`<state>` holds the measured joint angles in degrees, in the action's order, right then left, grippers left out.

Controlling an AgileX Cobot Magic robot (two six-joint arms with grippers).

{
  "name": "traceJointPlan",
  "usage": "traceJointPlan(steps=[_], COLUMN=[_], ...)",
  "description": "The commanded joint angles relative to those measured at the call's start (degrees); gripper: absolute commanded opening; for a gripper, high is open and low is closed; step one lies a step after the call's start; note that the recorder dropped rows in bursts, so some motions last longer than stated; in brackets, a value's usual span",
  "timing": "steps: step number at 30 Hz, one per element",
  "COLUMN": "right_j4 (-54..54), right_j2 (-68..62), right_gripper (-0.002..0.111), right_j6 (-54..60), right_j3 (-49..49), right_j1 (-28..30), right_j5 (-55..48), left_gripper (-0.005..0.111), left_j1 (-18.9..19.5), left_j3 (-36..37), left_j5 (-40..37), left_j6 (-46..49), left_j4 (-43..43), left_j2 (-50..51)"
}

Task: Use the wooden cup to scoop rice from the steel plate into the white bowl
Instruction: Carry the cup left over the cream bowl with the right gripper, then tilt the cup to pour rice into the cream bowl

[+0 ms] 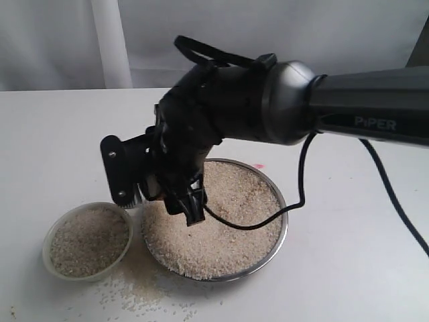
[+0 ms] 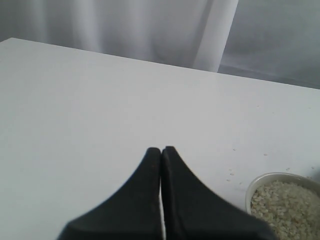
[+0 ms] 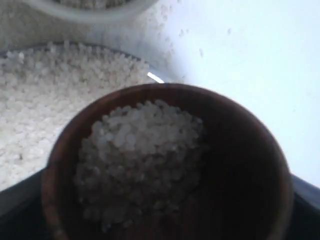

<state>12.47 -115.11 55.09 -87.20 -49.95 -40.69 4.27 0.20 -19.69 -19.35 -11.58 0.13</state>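
My right gripper (image 3: pixel 165 220) is shut on the wooden cup (image 3: pixel 240 165), which carries a heap of rice (image 3: pixel 145 150). The cup hangs over the steel plate's rim (image 3: pixel 155 77), on the side nearest the white bowl (image 3: pixel 90 11). In the exterior view the right gripper (image 1: pixel 175 194) reaches across the steel plate (image 1: pixel 281 221) to its left edge, and the arm hides the cup. Rice (image 1: pixel 221 228) fills the plate. The white bowl (image 1: pixel 50 251) to the left is nearly full of rice (image 1: pixel 87 241). My left gripper (image 2: pixel 161 150) is shut and empty over bare table, with the bowl's rim (image 2: pixel 260 181) beside it.
Loose grains (image 1: pixel 141 295) lie scattered on the white table in front of the bowl and plate. A black cable (image 1: pixel 295 194) from the right arm droops over the plate. Pale curtains hang behind the table.
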Motion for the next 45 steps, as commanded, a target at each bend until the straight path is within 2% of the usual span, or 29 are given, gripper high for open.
traceJointPlan(steps=[1,4,10,19,45], right_j4=[10.63,19.23,25.22,39.47,54.54], right_j2=[0.67,0.08,-3.47,-7.96,-11.29], right_gripper=[0.000,0.000,0.000,0.000,0.000], right_j6=[-3.26,-7.56,-7.96,-14.71,-18.07], right_j3=[-3.47,-4.48,-7.00,-7.53,-7.53], right_j1=[-4.55,-7.45,-11.21,-14.58,-16.88], right_j5=[-0.50,-0.68,-2.32,-1.40,-2.24], left_gripper=[0.000,0.000,0.000,0.000,0.000], left_j1=[-0.27,-0.27,-0.27,-0.27,-0.27], left_j3=[-0.20,-0.20,-0.20,-0.20,-0.20], left_j5=[0.36,0.36,0.36,0.36,0.36], left_j6=[-0.10,-0.10,-0.10,-0.10,-0.10], left_j4=[0.33,0.33,0.33,0.33,0.33], left_j2=[-0.13,-0.13,-0.13,-0.13,-0.13])
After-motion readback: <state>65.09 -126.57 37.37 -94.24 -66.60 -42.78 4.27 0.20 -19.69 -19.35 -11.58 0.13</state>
